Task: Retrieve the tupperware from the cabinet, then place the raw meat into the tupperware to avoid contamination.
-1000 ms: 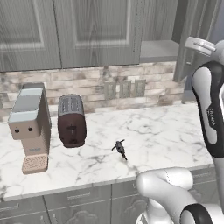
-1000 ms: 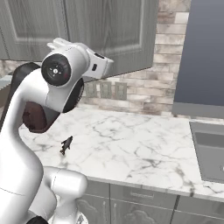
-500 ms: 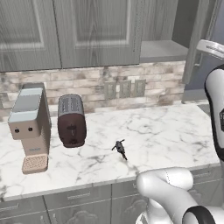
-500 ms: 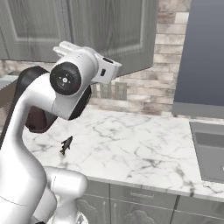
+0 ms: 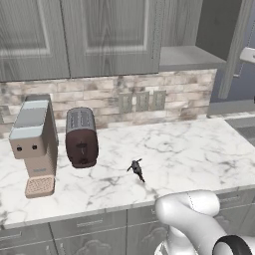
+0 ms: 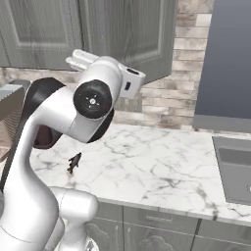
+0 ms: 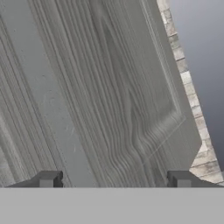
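Before my jaws, which stand spread wide with nothing between them, spreads the grey wood-grain door of the cabinet, seen close and tilted. From the left base view, the cabinet hangs above the marble worktop, its right side showing a flat grey shelf. On the worktop stand a coffee machine, a dark toaster just beside it, and a small dark object lying apart.
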Robot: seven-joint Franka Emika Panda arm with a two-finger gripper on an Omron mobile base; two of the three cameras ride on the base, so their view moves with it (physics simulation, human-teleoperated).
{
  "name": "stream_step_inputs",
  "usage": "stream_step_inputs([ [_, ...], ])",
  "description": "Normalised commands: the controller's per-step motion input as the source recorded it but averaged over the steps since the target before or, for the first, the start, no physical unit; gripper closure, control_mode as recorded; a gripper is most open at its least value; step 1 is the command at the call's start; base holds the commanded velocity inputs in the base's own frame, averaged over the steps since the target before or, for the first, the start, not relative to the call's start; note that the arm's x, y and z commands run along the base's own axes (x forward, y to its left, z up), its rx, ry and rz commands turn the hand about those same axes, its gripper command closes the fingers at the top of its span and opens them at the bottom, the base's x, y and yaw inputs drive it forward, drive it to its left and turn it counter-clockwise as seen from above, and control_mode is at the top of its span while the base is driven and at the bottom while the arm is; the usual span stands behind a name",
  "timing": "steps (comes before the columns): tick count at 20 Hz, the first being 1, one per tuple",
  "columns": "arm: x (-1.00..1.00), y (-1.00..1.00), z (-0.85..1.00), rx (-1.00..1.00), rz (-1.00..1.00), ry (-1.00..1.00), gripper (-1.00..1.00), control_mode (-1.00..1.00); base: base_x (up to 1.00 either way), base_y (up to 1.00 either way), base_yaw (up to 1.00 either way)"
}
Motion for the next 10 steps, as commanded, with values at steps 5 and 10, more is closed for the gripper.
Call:
stream_step_inputs([
  [5,-0.44,-0.02,0.05,0.00,0.21,-0.02,-1.00,-1.00,0.00,0.00,0.00],
  [10,-0.34,0.00,-0.03,-0.04,0.27,0.00,-1.00,-1.00,0.00,0.00,0.00],
])
